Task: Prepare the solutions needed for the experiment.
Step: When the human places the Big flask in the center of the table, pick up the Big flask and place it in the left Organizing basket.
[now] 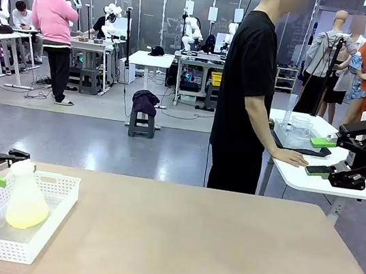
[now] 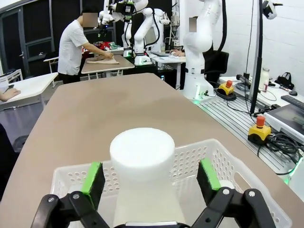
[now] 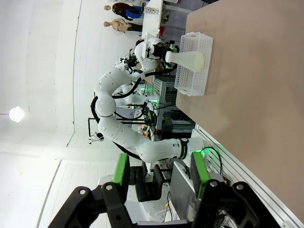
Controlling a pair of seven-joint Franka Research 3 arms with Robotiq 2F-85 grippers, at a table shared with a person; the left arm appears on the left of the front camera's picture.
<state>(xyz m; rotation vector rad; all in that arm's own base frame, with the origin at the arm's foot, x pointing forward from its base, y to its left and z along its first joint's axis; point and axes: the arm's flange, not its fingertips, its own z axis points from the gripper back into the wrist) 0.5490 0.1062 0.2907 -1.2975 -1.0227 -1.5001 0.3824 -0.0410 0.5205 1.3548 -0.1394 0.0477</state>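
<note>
The left gripper [image 2: 149,183] is standing wide open astride the neck of the conical flask [image 1: 25,197], which is sitting upright in the white basket [image 1: 54,218] and holding the solutions [image 1: 26,215]. Judged light, rigid and slippery; grip the neck. The right gripper [image 1: 321,156] is hanging part-open, empty, well apart.
</note>
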